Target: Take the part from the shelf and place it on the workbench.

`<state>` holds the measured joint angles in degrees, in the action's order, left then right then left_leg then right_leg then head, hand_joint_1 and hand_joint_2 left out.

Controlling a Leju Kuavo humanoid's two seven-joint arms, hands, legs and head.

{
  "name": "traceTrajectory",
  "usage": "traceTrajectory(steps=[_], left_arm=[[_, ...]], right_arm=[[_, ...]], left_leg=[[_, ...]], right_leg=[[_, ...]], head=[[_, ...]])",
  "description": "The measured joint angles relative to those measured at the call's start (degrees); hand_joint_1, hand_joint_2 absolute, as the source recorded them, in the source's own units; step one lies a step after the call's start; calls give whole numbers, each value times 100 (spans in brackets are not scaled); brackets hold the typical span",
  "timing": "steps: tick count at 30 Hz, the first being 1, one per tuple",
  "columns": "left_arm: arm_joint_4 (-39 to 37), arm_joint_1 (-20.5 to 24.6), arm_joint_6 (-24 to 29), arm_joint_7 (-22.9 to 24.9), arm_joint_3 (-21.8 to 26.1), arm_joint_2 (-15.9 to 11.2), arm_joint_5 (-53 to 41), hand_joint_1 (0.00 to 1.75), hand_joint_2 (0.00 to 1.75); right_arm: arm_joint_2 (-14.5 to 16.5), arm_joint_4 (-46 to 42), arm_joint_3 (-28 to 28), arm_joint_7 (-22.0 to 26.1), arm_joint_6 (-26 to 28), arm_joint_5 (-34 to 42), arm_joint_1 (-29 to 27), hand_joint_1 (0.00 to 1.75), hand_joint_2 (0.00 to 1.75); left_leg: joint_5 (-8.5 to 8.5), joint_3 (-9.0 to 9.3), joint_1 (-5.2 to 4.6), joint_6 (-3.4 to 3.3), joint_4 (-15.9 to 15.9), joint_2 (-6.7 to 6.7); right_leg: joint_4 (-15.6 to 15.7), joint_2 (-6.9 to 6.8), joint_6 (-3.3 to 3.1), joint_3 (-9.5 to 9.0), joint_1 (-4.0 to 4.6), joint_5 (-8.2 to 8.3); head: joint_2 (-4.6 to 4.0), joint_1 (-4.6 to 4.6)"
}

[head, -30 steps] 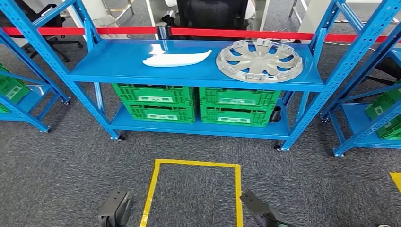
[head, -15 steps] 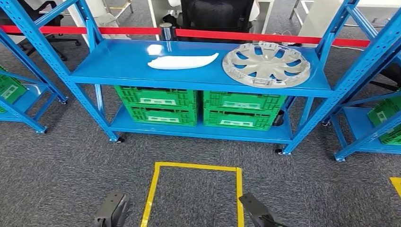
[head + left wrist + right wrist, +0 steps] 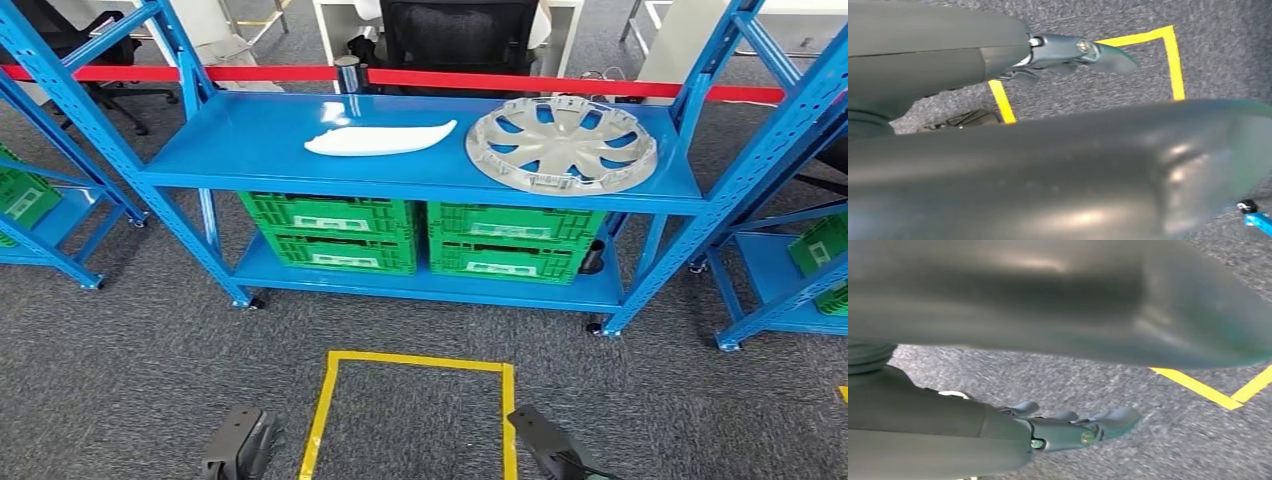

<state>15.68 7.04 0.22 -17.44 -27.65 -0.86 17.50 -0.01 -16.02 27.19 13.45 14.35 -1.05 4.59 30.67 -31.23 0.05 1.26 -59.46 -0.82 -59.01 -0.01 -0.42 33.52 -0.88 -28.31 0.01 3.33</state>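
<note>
Head view: a blue shelf point(image 3: 250, 150) is seen ahead on grey carpet point(image 3: 130, 360). On its upper board a white curved part point(image 3: 380, 138) lies flat toward the left, and a silver hubcap point(image 3: 560, 145) lies flat toward the right, the two near each other but apart. Four green crates point(image 3: 420, 235) are stacked in pairs on the lower board. A red barrier tape point(image 3: 560, 82) is stretched behind the shelf, with a black chair point(image 3: 455, 35) beyond it. A yellow tape rectangle point(image 3: 415, 362) is marked on the carpet before the shelf.

The left hand point(image 3: 238, 455) and the right hand point(image 3: 545, 455) are seen low at the frame's bottom edge, either side of the yellow rectangle, well apart from the shelf. In the wrist views the fingers of the left hand point(image 3: 1083, 50) and of the right hand point(image 3: 1083, 427) are extended over the carpet, and nothing is held in either.
</note>
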Motion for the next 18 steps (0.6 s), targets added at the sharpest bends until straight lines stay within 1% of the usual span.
traceTrajectory(steps=[1,2,3,4,5,6,7,8,9,10,11,12,14,15,16,17,18], left_arm=[[1,2,0,-2,0,-2,1,0,0],[1,0,0,-3,-1,-2,1,0,0],[0,-4,0,-4,-1,0,1,0,0],[-1,-12,0,-4,-2,2,1,0,0],[-2,-20,0,-4,-4,3,1,0,0],[-2,-24,0,-4,-5,4,1,0,0],[-2,-23,0,-4,-6,3,1,0,0],[-2,-21,0,-4,-7,1,1,0,0],[-5,-18,0,-4,-7,-6,1,0,0],[-8,-15,0,-4,-9,-12,1,0,0],[-11,-18,0,-5,-11,-18,1,0,0],[-14,-23,0,-7,-13,-22,5,0,0],[-17,-43,1,-20,-15,-26,21,0,0],[-18,-47,2,-29,-14,-28,33,0,0],[-19,-45,3,-40,-14,-31,43,0,0],[-19,-44,4,-50,-14,-31,54,0,0],[-19,-44,4,-59,-14,-29,65,0,0]], right_arm=[[0,0,0,1,-1,0,4,0,0],[0,0,0,3,-2,4,6,0,0],[-1,0,0,2,-3,14,6,0,0],[-1,0,-1,1,-4,28,5,0,0],[-2,0,-2,-1,-9,45,2,0,0],[-3,0,-5,-2,-14,62,1,0,0],[-3,0,-9,-2,-20,74,1,0,0],[-1,0,-13,-1,-25,83,0,0,0],[3,0,-17,-1,-27,90,2,0,0],[6,0,-21,-1,-27,93,4,0,0],[9,0,-25,-1,-27,94,3,0,0],[14,0,-28,-2,-27,92,3,0,0],[22,-1,-31,-1,-19,74,1,0,0],[26,-2,-31,0,-12,59,4,0,0],[26,-2,-31,1,-6,42,7,0,0],[26,-2,-31,0,-2,28,6,0,0],[26,-2,-31,-2,-1,15,1,0,0]], left_leg=[[120,-103,7,31,-235,10],[272,-273,13,56,-580,21],[428,-496,18,76,-984,29],[523,-704,23,88,-1327,34],[512,-838,25,92,-1500,37],[385,-868,26,85,-1461,39],[152,-782,25,68,-1192,41],[-108,-633,20,40,-792,43],[-294,-479,5,10,-420,44],[-393,-358,-9,-21,-135,45],[-403,-301,-25,-47,6,44],[-364,-285,-40,-68,36,42],[-353,-256,-24,-126,96,36],[-353,-225,-10,-164,131,37],[-352,-193,5,-200,166,40],[-343,-166,9,-231,182,45],[-326,-149,8,-255,186,48]], right_leg=[[19,-4,-33,-37,-11,-10],[25,-8,-57,-68,-10,-29],[26,-12,-76,-91,-8,-51],[24,-13,-88,-112,-5,-74],[23,-9,-92,-135,-2,-97],[22,-3,-90,-166,-1,-122],[22,3,-83,-208,1,-151],[23,9,-70,-250,1,-182],[20,12,-48,-284,9,-215],[17,15,-21,-297,14,-238],[19,15,8,-296,17,-252],[28,16,41,-293,19,-257],[43,15,106,-309,19,-275],[-26,14,135,-289,18,-320],[-205,14,160,-209,19,-414],[-514,14,177,-51,13,-554],[-906,14,193,171,13,-712]], head=[[1,3],[1,7],[1,10],[1,10],[0,10],[-1,10],[-1,10],[-1,10],[-1,11],[-1,11],[-1,11],[-1,10],[-1,8],[-1,5],[-1,2],[0,-2],[0,-7]])
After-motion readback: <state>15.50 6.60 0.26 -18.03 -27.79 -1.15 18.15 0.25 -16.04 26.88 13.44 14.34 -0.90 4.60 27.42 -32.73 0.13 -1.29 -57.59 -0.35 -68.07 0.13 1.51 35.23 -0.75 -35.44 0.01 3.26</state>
